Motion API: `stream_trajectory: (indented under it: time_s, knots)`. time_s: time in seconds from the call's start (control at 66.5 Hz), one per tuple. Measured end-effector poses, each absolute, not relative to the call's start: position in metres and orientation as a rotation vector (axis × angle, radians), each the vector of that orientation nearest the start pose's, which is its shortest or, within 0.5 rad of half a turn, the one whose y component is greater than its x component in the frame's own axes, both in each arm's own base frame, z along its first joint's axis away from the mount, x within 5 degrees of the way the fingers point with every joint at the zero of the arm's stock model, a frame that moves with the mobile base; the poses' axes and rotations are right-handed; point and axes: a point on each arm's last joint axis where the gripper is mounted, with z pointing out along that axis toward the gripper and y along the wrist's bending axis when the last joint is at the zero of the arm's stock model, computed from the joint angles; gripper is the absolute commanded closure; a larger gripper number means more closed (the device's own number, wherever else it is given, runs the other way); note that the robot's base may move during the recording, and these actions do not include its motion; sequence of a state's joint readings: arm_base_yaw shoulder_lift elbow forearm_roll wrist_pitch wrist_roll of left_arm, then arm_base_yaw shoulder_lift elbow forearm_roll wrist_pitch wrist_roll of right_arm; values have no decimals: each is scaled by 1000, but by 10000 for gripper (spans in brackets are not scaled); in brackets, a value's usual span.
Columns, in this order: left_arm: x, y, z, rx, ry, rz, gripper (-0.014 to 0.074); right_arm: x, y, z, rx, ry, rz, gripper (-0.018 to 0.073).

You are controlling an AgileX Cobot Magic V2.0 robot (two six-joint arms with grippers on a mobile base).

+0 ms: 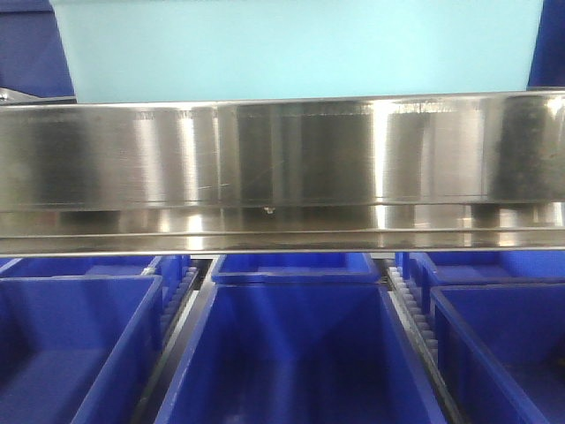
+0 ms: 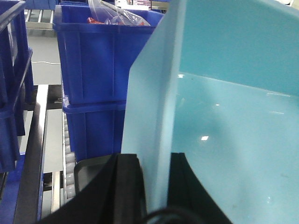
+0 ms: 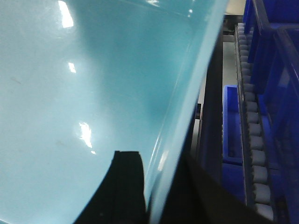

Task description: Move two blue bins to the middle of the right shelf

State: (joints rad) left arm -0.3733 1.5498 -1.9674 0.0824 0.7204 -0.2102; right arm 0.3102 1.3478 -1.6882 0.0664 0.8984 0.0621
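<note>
R gripper clamps the wall of the pale-blue bin: one black finger inside, the other outside, wall between. Bin interior fills left & centre, glossy w/ light glints. At right, a roller track runs top to bottom, w/ dark bins beside it.

1. You have one pale blue bin of smooth, glossy plastic. It is open-topped, and the inside that shows is bare.
2. In the front view, its flat side wall sits level and spans most of the width above the steel rail.
3. The left gripper pinches one wall, and the right gripper pinches another.
4. You cannot tell whether a second bin is nested inside.
</note>
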Motion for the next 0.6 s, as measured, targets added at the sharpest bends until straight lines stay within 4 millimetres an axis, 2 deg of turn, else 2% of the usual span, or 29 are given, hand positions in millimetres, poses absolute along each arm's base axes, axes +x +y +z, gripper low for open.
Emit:
stream_trajectory:
  time_s: [0.601]
  knots:
    - [309,-116,527,163,1789,-326,708,261,89,490,-244,2039,311,712]
